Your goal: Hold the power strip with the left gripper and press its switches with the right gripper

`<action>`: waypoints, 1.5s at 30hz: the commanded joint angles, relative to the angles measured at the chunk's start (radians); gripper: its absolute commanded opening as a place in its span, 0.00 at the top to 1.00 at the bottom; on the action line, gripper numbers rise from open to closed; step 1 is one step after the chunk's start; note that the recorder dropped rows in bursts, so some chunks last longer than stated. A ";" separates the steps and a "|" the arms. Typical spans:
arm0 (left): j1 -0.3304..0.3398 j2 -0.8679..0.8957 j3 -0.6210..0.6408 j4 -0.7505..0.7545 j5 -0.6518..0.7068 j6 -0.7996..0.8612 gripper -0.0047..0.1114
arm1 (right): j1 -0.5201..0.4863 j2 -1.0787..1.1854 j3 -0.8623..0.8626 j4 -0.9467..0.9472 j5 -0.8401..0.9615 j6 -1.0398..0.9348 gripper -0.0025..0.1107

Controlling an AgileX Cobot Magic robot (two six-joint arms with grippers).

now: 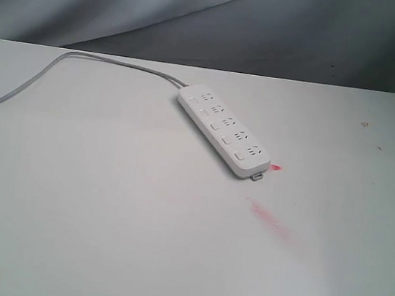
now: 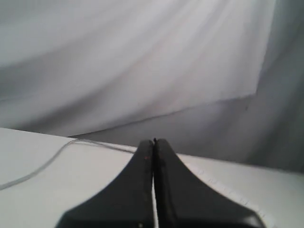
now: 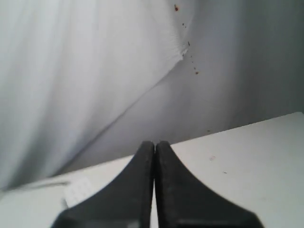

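Note:
The white power strip [image 1: 222, 129] lies diagonally on the white table, its small tab at the near right end and its grey cord [image 1: 54, 69] running off to the left. A row of small white square switches [image 1: 219, 130] runs along its face beside the dark socket slots. Neither arm shows in the exterior view. In the left wrist view my left gripper [image 2: 154, 142] is shut with nothing in it, and the strip's edge [image 2: 223, 187] and the cord [image 2: 47, 164] lie beyond it. My right gripper [image 3: 155, 144] is shut and empty; a blurred part of the strip [image 3: 78, 190] shows beside it.
A red smear [image 1: 270, 218] marks the table [image 1: 100, 215] near the strip's tab end, with a small red spot [image 1: 276, 167] by the tab. A grey-white draped cloth [image 1: 202, 9] hangs behind the table's far edge. Small dark specks [image 1: 365, 124] dot the right side.

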 commanded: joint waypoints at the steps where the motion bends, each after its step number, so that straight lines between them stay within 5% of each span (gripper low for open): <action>1: 0.002 0.012 -0.062 -0.117 0.053 -0.115 0.96 | -0.005 -0.005 -0.062 0.118 0.009 0.026 0.98; 7: 0.002 0.233 -0.291 -0.110 0.102 -0.080 0.96 | -0.005 0.024 -0.245 0.041 0.070 -0.053 0.98; 14: 0.002 0.595 -0.642 -0.101 0.120 0.007 0.96 | -0.005 0.229 -0.441 0.015 -0.122 -0.074 0.98; 27: 0.002 1.120 -1.172 -0.076 0.113 0.207 0.96 | -0.005 0.875 -0.991 0.015 -0.008 -0.109 0.98; 37: 0.002 1.397 -1.446 -0.060 0.184 0.207 0.96 | -0.005 1.213 -1.342 0.047 0.189 -0.109 0.98; 45: 0.002 1.507 -1.535 -0.103 0.189 0.199 0.96 | 0.005 1.281 -1.403 0.139 0.166 -0.109 0.98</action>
